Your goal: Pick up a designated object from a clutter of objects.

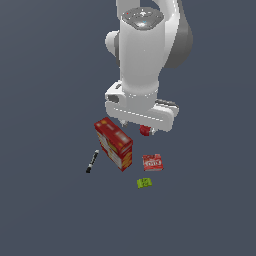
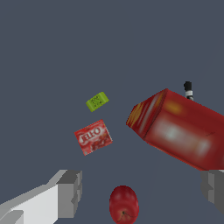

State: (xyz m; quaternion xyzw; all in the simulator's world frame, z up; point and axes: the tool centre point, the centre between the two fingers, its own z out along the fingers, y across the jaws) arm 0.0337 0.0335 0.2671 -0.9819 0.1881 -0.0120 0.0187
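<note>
The small flat red box (image 1: pixel 152 162) with a white label and red lettering lies flat on the floor; it also shows in the wrist view (image 2: pixel 92 138). My gripper (image 1: pixel 139 127) hangs above the floor beyond the box, over the red apple (image 1: pixel 145 131), well apart from the box. In the wrist view my gripper (image 2: pixel 142 192) is open and empty, its two grey fingers (image 2: pixel 70 192) set wide apart, with the red apple (image 2: pixel 124 204) between them below.
The large red carton (image 1: pixel 114 143) stands to the exterior view's left of the small box, also in the wrist view (image 2: pixel 179 129). A black marker (image 1: pixel 92 161) lies to the exterior view's left of the carton (image 2: pixel 188 89). A tiny green block (image 1: pixel 144 183) lies near the small box (image 2: pixel 97 101).
</note>
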